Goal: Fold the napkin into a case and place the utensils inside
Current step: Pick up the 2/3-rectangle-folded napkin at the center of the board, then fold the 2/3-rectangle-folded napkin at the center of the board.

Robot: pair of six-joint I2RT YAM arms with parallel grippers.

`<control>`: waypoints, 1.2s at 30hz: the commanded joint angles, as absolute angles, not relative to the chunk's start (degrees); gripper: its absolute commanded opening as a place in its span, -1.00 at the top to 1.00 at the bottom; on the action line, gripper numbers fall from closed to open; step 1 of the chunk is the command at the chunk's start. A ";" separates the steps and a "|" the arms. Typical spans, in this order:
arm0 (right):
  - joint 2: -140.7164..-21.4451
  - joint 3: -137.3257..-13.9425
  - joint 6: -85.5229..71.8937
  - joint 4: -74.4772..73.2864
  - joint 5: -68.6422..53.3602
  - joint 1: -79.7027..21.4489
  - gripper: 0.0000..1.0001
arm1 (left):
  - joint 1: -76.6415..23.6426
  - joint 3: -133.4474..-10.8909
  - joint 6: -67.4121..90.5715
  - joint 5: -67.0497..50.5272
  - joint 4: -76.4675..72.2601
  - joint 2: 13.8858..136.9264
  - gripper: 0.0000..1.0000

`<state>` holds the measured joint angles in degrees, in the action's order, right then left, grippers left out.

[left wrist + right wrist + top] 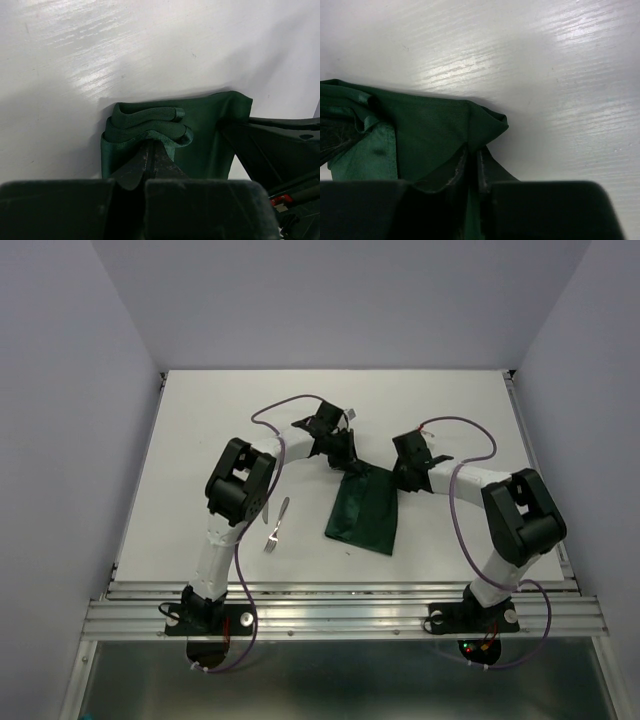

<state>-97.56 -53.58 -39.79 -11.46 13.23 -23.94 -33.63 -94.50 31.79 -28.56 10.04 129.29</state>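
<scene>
Napkin (pixel 362 512): dark green cloth, folded to a roughly rectangular panel. It lies flat at the centre of the white table (pixel 200 430), with its long side running from near to far and tilted slightly. The weave is fine with a faint sheen. The hems are stitched and show as rolled bands at the far edge.

Left end effector (pixel 151 145): fingers closed tight on the napkin's (pixel 210 135) far left corner, where several layers bunch into soft loops just ahead of the tips.

Right end effector (pixel 472 155): fingers drawn almost together on the far right corner of the napkin (pixel 430 125). A cloth edge is pinched in the narrow slit between them. The fabric there peaks into a small raised fold.

Utensils: a fork (pixel 270 539) and a knife (pixel 284 508), slim silver metal. They lie side by side on the table, left of the napkin and beside the left arm, apart from the cloth.

Table surface: white, glossy, with faint streaked grain.
</scene>
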 commanded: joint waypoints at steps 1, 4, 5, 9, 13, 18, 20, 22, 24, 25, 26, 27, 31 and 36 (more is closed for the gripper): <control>-99.84 -54.31 -38.85 -12.04 13.18 -23.91 0.80 | -33.14 -93.08 31.29 -27.51 9.93 129.11 1.00; -98.70 -55.46 -38.24 -12.57 13.80 -23.91 0.99 | -32.96 -92.38 31.29 -27.33 9.76 128.59 1.00; -98.18 -55.63 -37.97 -12.57 13.71 -23.91 0.99 | -32.96 -92.11 31.38 -27.25 9.67 128.58 1.00; -95.11 -56.60 -36.92 -12.83 13.71 -23.91 0.99 | -32.70 -90.71 32.17 -26.81 8.62 127.88 1.00; -93.87 -57.30 -36.74 -13.36 13.18 -25.66 0.99 | -32.52 -90.09 32.87 -27.33 8.09 127.71 1.00; -92.73 -58.36 -37.70 -13.89 13.80 -27.68 0.99 | -32.43 -90.00 33.13 -27.51 8.00 127.71 1.00; -92.55 -58.71 -38.05 -14.06 14.33 -28.38 0.99 | -32.34 -90.00 33.05 -27.51 8.00 127.62 1.00; -92.72 -59.32 -38.23 -14.33 14.50 -29.00 0.99 | -32.26 -90.17 33.05 -27.33 8.09 127.62 1.00; -93.07 -60.02 -38.41 -14.50 14.59 -30.14 0.99 | -32.17 -90.26 33.05 -27.25 8.17 127.62 1.00; -93.25 -60.29 -38.41 -14.50 14.68 -30.15 0.99 | -32.17 -90.26 33.13 -27.16 8.17 127.70 1.00; -93.43 -60.55 -38.41 -14.59 14.76 -30.67 0.99 | -32.17 -90.26 33.13 -27.16 8.17 127.71 1.00; -93.95 -61.08 -38.50 -14.59 14.68 -31.20 0.99 | -32.17 -90.26 33.22 -27.16 8.17 127.62 1.00; -95.62 -62.83 -38.58 -14.68 14.85 -32.26 0.99 | -32.17 -90.00 33.49 -26.98 8.09 127.62 1.00; -97.82 -64.60 -38.85 -14.85 14.94 -32.78 0.99 | -32.08 -89.56 33.57 -26.89 8.00 127.35 1.00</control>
